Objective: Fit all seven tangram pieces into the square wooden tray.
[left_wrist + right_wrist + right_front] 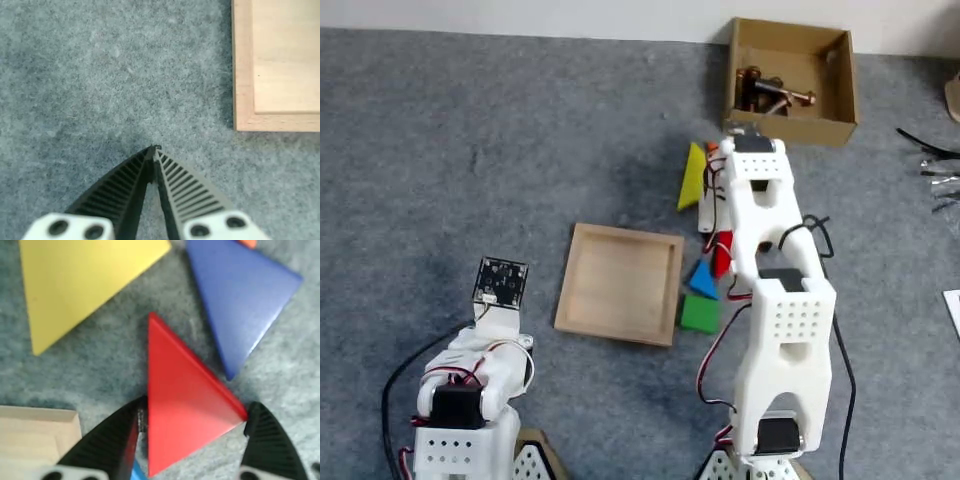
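The square wooden tray (620, 283) lies at the table's middle with nothing in it; its corner shows in the left wrist view (280, 65) and the right wrist view (35, 435). A red triangle (185, 400) lies flat on the carpet between the fingers of my open right gripper (196, 407), one finger at each side. Beyond it lie a yellow triangle (80, 280) and a large blue triangle (240, 290). From above I see the yellow triangle (693, 175), red triangle (722, 252), a small blue triangle (702, 278) and a green square (700, 313) right of the tray. My left gripper (154, 148) is shut over bare carpet left of the tray.
A cardboard box (790, 80) with metal parts stands at the back right. A sliver of an orange piece (712, 148) shows beside the right arm. Cables (930, 160) lie at the far right edge. Grey carpet stretches open to the left and back.
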Robot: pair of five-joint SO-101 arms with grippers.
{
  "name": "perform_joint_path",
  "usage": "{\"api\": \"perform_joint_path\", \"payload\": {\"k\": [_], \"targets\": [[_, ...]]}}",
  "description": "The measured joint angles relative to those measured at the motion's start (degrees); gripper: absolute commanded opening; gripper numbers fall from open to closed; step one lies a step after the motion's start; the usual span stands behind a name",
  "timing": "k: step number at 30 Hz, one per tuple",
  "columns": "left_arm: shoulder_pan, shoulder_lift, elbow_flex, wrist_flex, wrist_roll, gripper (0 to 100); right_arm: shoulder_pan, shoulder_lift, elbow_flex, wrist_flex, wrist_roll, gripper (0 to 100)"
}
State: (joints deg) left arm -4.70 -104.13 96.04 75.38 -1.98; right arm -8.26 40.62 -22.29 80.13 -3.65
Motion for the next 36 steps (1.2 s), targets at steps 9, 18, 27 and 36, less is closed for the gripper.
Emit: {"api": "perform_joint_path", "payload": {"k": [9, 18, 27, 36], "targets": [[0.0, 0.0, 0.0, 0.0, 0.0, 1, 0.0, 0.0, 0.0, 0.0, 0.18, 26.7], [0.0, 0.0, 0.0, 0.0, 0.0, 1, 0.0, 0.0, 0.0, 0.44, 0.18, 26.7], [0.0, 0.0, 0.0, 0.0, 0.0, 1, 0.0, 0.0, 0.0, 0.44, 4.13, 27.0], [0.0, 0.0, 0.0, 0.0, 0.0, 1, 0.0, 0.0, -0.09, 0.44, 4.75, 29.5]]}}
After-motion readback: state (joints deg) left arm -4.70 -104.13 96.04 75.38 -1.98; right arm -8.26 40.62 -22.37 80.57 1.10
